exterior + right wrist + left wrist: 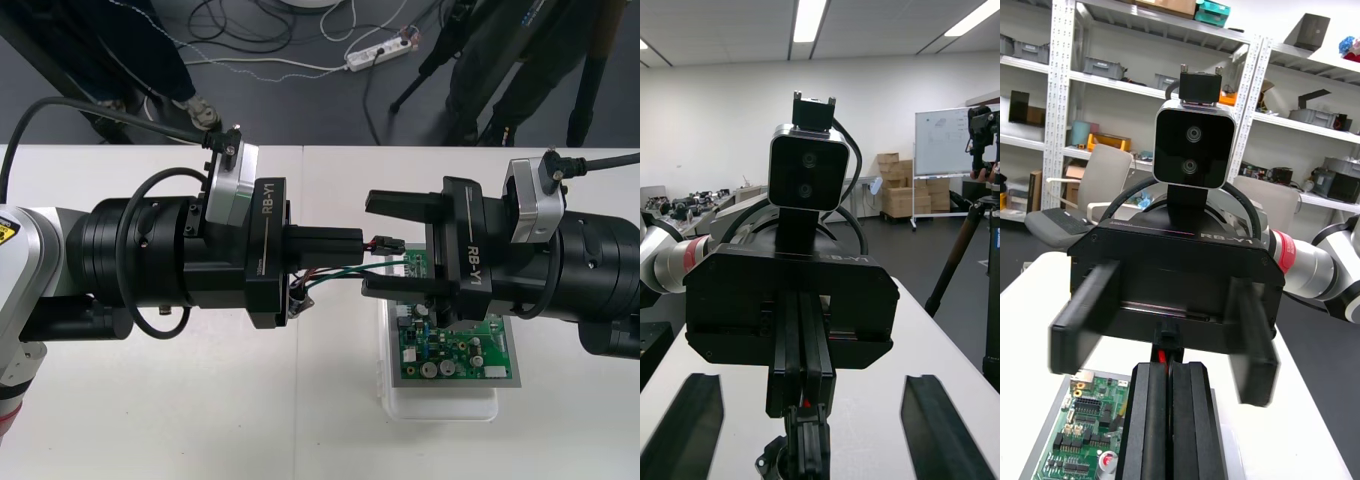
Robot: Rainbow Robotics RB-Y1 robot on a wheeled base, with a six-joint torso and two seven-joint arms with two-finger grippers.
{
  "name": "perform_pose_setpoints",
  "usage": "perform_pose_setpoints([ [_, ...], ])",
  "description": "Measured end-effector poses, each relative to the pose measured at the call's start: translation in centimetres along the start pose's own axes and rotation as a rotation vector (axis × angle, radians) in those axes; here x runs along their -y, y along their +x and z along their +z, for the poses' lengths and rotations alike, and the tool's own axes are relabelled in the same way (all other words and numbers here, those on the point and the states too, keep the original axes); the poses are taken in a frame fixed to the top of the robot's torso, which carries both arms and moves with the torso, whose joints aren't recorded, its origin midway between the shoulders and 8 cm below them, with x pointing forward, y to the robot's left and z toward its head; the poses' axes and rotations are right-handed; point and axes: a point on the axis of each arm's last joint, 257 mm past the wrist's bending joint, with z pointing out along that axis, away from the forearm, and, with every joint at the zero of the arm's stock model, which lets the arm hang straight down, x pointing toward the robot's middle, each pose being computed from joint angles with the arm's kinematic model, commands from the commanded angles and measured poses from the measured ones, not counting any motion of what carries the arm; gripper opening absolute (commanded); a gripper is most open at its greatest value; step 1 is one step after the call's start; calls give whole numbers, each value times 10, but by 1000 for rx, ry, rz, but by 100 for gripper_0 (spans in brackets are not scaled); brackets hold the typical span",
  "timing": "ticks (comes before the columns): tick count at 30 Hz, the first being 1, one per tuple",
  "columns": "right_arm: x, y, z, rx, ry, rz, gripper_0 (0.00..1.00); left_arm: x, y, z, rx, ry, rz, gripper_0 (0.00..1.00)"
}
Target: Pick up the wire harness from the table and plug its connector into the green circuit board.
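1. Two grippers meet over the table (200, 420) in your front view. The left gripper (355, 241) is clenched on the wire harness (350, 272), with the black plug (385, 243) poking out past its fingertips. The right gripper (371, 245) is released, one finger on either side of that plug. The pick-up looks done. The plug hangs above the green circuit board (455, 350) on its white base (440, 405), so seating it is left.
2. Your right wrist view adds the round socket (771, 459) dangling under the left gripper's closed fingers (786, 360). The right's own fingers (689, 427) stand wide apart.
3. Your left wrist view gives you the grip itself: a red wire (1160, 357) is pinched between the shut fingers (1150, 420), and the board's corner lies just beside them.
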Motion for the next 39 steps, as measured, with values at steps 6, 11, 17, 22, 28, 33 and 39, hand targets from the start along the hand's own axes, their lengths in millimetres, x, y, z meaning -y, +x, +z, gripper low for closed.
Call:
perform_pose_setpoints([
  [6,0,0,0,0,0,0,100,0,0,0,0,0,0,0],
  [11,0,0,0,0,0,0,100,0,0,0,0,0,0,0],
  [17,0,0,0,-2,1,-1,100,1,-2,0,9,5,-4,0],
  [22,1,3,0,-12,4,-4,100,4,-7,0,27,14,-1,0],
  [28,1,10,-6,-49,-1,-8,100,6,-11,-2,49,21,-3,0],
  [33,-1,22,-19,-126,-17,-15,100,1,-11,-10,54,-5,-2,0],
  [39,-2,33,-37,-213,-35,-29,100,-7,-12,-25,57,-35,0,0],
])
